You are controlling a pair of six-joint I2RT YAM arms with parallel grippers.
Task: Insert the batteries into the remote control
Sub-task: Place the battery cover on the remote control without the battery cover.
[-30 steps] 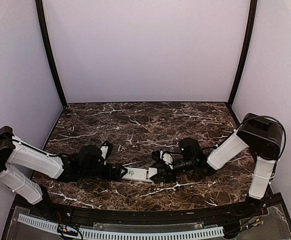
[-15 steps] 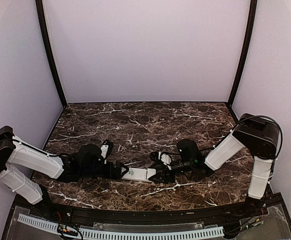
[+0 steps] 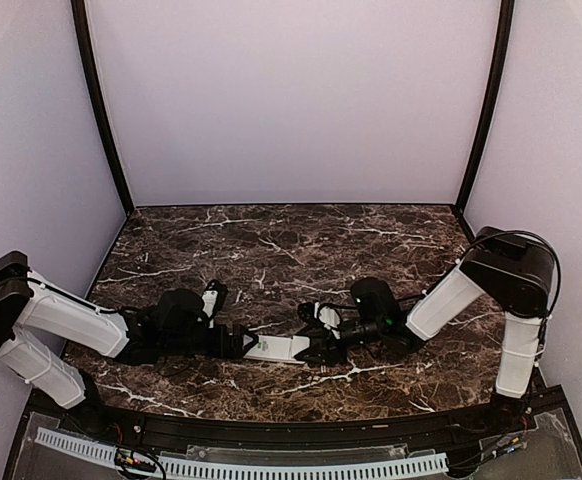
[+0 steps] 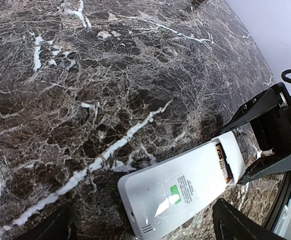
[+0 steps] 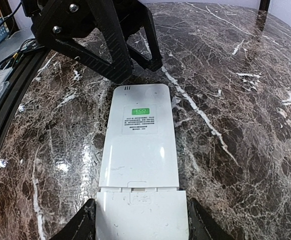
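- Remote control (image 3: 279, 347) is lying flat, back face up, near the front edge of the marble table (image 3: 271, 250). It is sitting between the two grippers, with its green-labelled end pointing left and its battery end pointing right.
- Its long axis is running left to right, in line with both grippers, so any sliding move is going to travel along that line.
- At the right end the compartment is showing open in the left wrist view, with one dark battery (image 4: 227, 167) sitting inside. Whether a second one is lying beside it is not clear.
- The right gripper (image 3: 319, 338) is meeting that end head-on at a middling width. Its fingers (image 5: 84, 222) are pressing on the two side edges of the white battery cover (image 5: 141, 215), which is butting against the remote's right end in line with the body.
- The left gripper (image 5: 141, 71) is spreading wide and gripping nothing, its tips sitting just off the remote's left end. Whether they are touching it cannot be told.
- By my reading, loading is nearly done and the closing step is in hand. The right arm, nearer the compartment, is looking set to slide the cover leftward, with the left tips placed to brace the far end.
- Farther back, the marble is stretching away to the pale rear wall.
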